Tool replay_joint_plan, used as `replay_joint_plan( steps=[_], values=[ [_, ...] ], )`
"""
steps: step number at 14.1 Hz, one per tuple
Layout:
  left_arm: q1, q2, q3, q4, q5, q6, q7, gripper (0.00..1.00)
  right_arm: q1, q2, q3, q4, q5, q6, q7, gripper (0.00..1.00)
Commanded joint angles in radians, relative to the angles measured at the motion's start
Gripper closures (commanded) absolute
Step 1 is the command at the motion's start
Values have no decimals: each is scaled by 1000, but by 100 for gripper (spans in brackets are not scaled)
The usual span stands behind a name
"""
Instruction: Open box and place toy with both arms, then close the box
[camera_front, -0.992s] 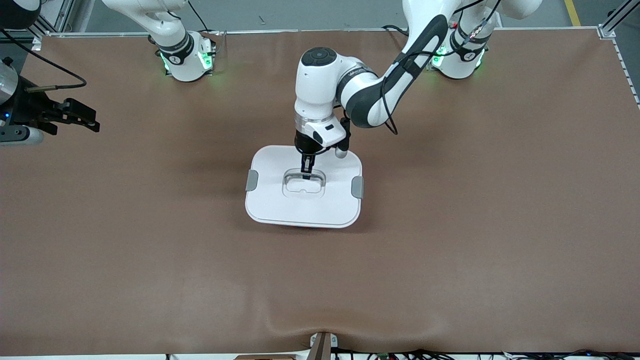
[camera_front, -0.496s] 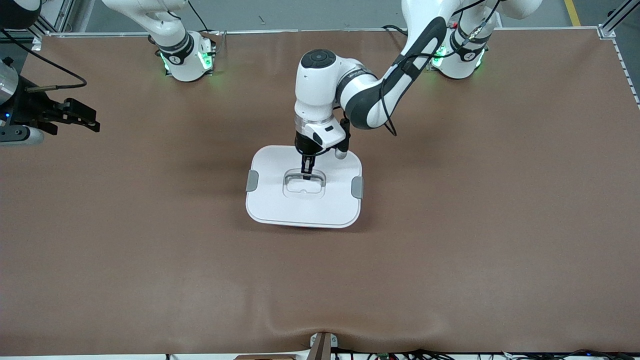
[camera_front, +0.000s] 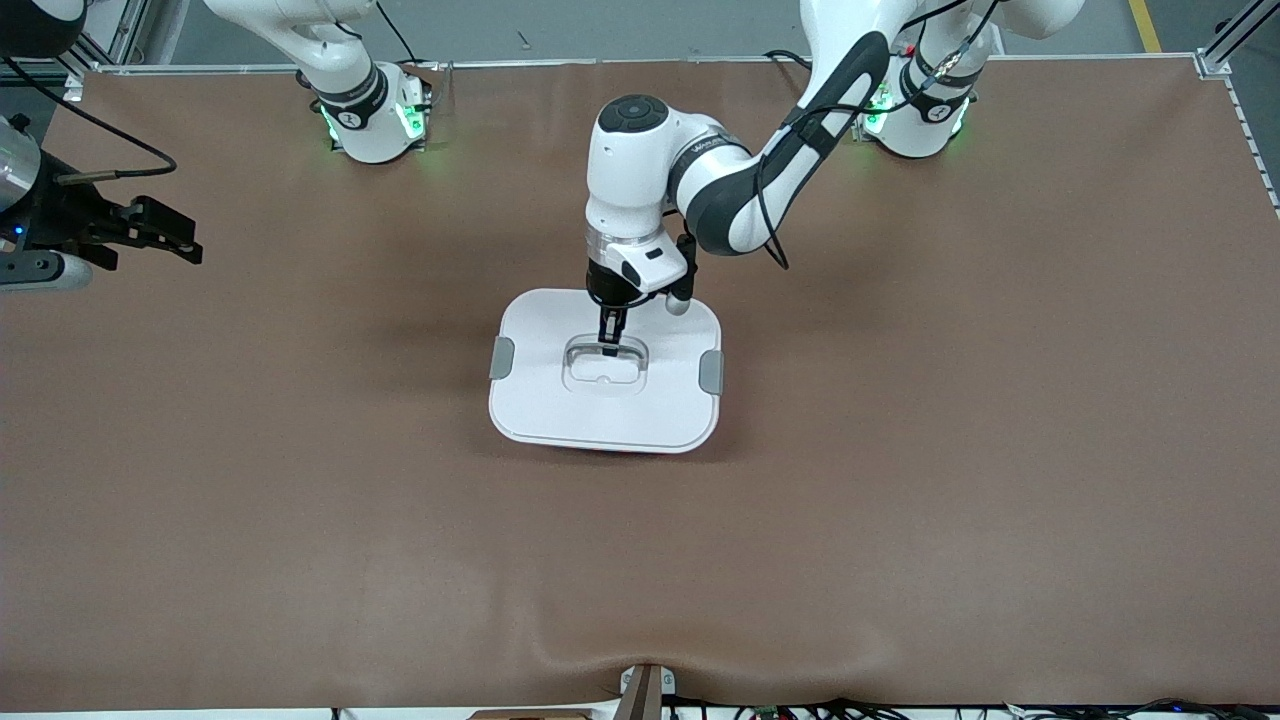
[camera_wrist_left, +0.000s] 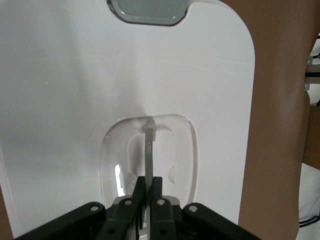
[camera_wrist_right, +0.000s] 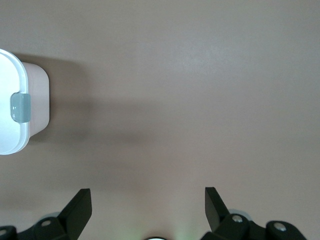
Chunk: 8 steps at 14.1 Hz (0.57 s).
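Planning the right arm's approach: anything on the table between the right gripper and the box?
Nothing: the front view shows bare brown table mat between the open right gripper and the box.

Brown matte table (camera_front: 300, 520) fills nearly the whole front view, plain surface, soft shadows near the middle. A wrinkle or bulge in the covering (camera_front: 600, 655) runs along the edge nearest the front camera, by a small metal bracket (camera_front: 645, 690) at mid-edge. Cables (camera_front: 800, 712) trail under that same edge. Aluminium frame rail (camera_front: 1240, 35) at the corner toward the left arm's end. Grey floor (camera_front: 600, 28) past the top edge, with a yellow floor line (camera_front: 1145, 25). Lighting is even, overhead, no hard glare.
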Motion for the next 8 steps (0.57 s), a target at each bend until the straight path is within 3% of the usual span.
replay_joint_plan(
  steps=[1, 8],
  values=[
    [-9, 10, 8, 7, 36, 4, -28, 100, 10, 1, -1, 1, -14, 3, 15, 0],
    [-2, 10, 6, -8, 40, 4, -28, 100, 10, 1, -1, 1, -14, 6, 15, 0]
  ],
)
